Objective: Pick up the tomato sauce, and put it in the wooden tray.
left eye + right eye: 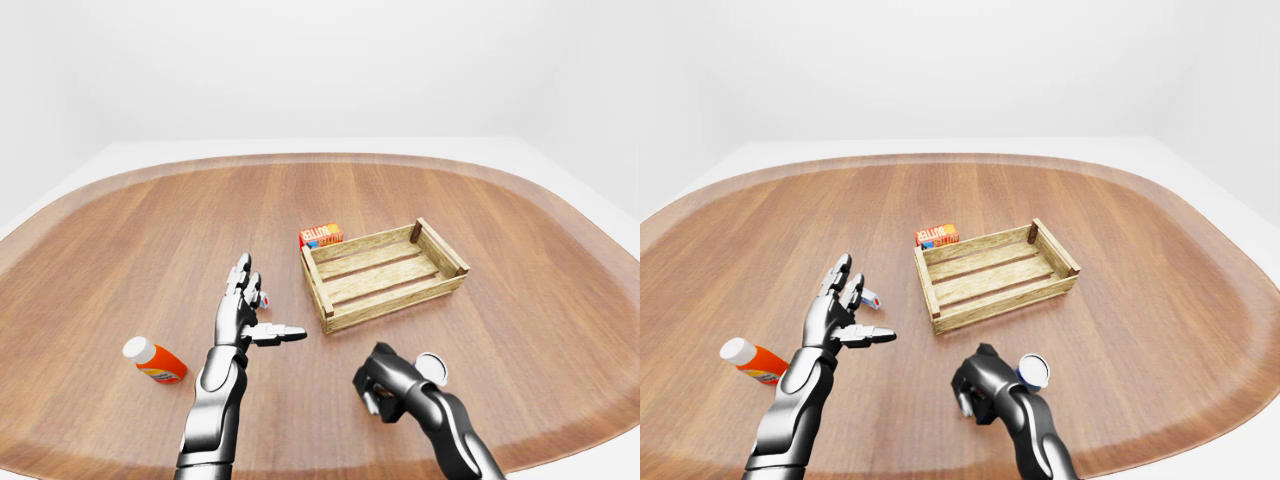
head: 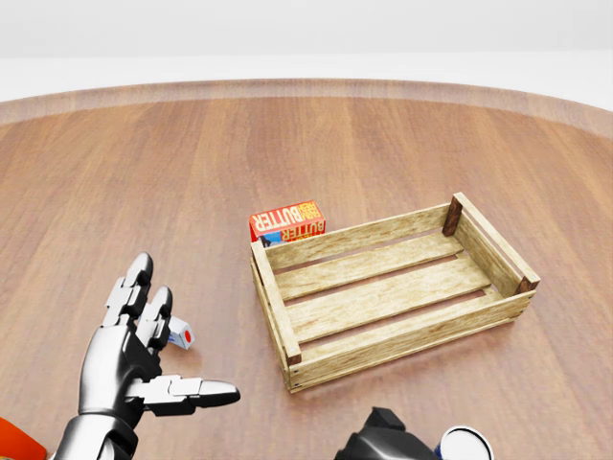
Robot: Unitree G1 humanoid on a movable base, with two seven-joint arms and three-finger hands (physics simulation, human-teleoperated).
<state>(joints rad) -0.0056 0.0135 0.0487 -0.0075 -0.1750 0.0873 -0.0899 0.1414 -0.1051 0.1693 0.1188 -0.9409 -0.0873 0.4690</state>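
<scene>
Left hand (image 2: 134,359) raised over the wooden tabletop (image 1: 150,230) with fingers (image 2: 182,391) spread wide and gripping nothing, a small white-and-red item (image 2: 180,336) lying just beyond them. Right hand (image 1: 985,385) low in the right-eye view, dark and curled beside a white-topped can (image 1: 1033,371), presumably the tomato sauce, touching or nearly so; impossible to tell whether those fingers actually clasp it. Wooden tray (image 2: 393,287) resting well apart toward the upper right, a butter box (image 2: 287,220) against its far-left corner and an orange bottle (image 1: 155,361) lying off to the left.
</scene>
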